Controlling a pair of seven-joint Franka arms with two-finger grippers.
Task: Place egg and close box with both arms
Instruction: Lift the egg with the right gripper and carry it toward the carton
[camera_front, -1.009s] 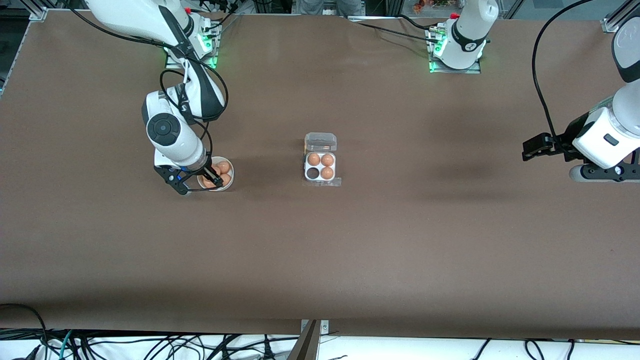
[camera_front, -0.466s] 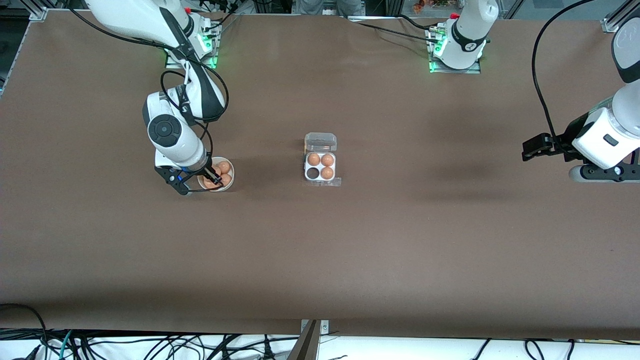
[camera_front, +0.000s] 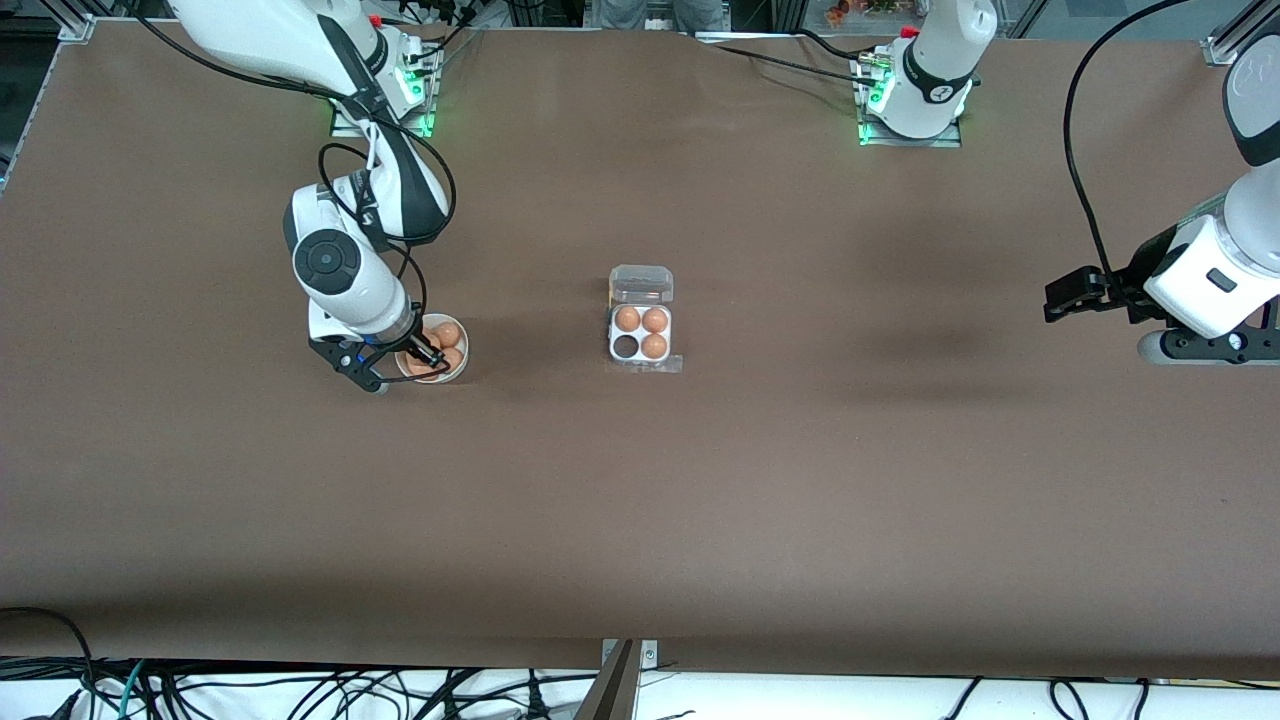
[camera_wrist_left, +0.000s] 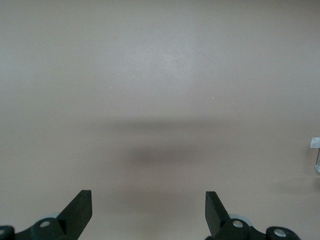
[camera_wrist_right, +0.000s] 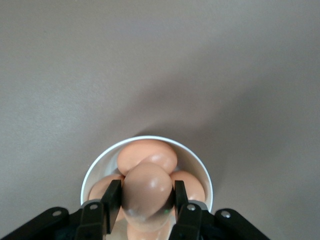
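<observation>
Landmark: you can place everything from the box (camera_front: 641, 330), which sits mid-counter (camera_front: 700, 500) with its clear lid folded open on the side toward the arm bases.
Right tool (camera_front: 412, 365): you have it down in the white bowl (camera_front: 457, 372), fingers (camera_wrist_right: 111, 200) narrowed onto one brown egg (camera_wrist_right: 147, 196), which the right wrist view shows seated between the pads.
Bowl position: toward the right arm's end of the counter from the box, at about the same depth.
Bowl contents: several more brown eggs under and around the held one.
Box contents: three eggs in the cups; the empty cup (camera_front: 626, 347) is on the side nearer the front camera, toward the bowl.
Key relation: your target cup faces the right arm, so the carry looks like a straight sideways run along the counter.
Left tool (camera_front: 1066, 298): spread wide, holding nothing, waiting over bare counter well out toward the left arm's end from the box.
Lid: not yet closed; judged a job for both arms once the egg is in.
</observation>
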